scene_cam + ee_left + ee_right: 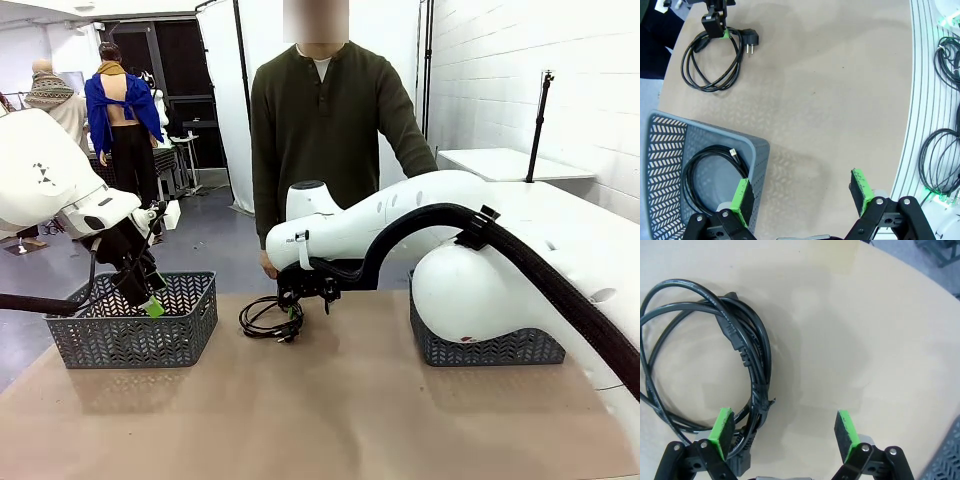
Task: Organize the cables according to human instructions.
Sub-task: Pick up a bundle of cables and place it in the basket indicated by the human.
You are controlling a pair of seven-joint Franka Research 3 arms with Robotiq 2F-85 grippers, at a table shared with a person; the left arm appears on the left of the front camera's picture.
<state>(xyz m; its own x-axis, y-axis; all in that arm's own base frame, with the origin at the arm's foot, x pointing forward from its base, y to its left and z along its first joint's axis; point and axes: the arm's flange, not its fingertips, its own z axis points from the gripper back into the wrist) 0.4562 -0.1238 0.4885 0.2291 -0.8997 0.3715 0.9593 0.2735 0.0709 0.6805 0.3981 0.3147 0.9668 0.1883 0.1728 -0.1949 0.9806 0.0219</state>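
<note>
Sorting of the cables stands partly done. One coiled cable already lies flat on the floor of the left basket, seen in the left wrist view as a round loop with a small pale plug end near its top. A second cable lies on the table between the two baskets, in front of the person at the far side. Further black loops rest at the edge of the left wrist view, beyond the table's rim; what holds them cannot be told. The right basket is largely hidden behind the right arm, so its contents cannot be judged. At least the table cable remains to be placed.

The left gripper hangs over the left basket, near its rim, with its green pads spread wide and nothing between them. The right gripper is low over the table cable with its jaws apart; one pad sits against the near side of the coil, while the other stands over bare table. No strand is clamped yet.

The table cable forms a slightly oval loop lying flat. In the left wrist view, its long axis runs roughly from the right gripper toward the left basket, and its two-pin plug sticks out sideways from the coil, pins pointing down the picture. The connector at the other end lies across the inside of the loop.
</note>
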